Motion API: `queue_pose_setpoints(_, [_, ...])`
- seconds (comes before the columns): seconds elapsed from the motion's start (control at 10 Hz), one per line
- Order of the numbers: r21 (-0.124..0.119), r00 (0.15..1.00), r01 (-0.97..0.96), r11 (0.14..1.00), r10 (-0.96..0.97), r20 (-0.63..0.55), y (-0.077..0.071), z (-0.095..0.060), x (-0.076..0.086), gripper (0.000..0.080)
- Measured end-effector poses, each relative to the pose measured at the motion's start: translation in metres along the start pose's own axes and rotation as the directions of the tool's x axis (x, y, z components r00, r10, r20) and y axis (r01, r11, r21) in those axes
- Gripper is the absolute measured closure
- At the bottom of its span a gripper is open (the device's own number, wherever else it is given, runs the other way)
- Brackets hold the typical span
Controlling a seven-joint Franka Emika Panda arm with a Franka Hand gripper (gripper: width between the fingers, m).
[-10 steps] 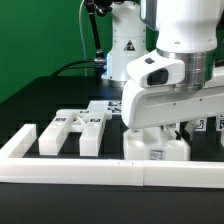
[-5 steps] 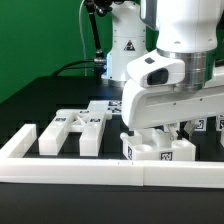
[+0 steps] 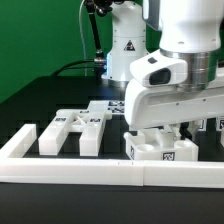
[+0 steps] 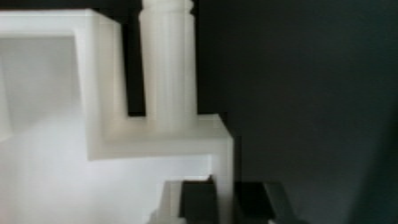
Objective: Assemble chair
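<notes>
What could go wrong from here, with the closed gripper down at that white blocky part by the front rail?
1. The shut gripper grips a thin wall of the white blocky plastic chair part; a push might skew it or jam it against the long low white border rail.
2. The arm hides much of that part in the exterior view, so the grip is hard to judge.
3. The loose white plastic chair bars lie nearby; a sideways sweep could knock them.
</notes>
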State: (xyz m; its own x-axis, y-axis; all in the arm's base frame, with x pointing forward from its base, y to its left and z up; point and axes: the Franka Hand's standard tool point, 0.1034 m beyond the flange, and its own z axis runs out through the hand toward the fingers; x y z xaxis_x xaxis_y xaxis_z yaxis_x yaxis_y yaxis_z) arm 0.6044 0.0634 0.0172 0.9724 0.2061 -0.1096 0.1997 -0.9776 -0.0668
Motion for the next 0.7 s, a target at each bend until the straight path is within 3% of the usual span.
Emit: queue_pose_setpoints(0.7, [0.004, 0.980, -0.195, 0.981, 0.195, -0.034, -0.034, -0.002, 0.031, 0.0765])
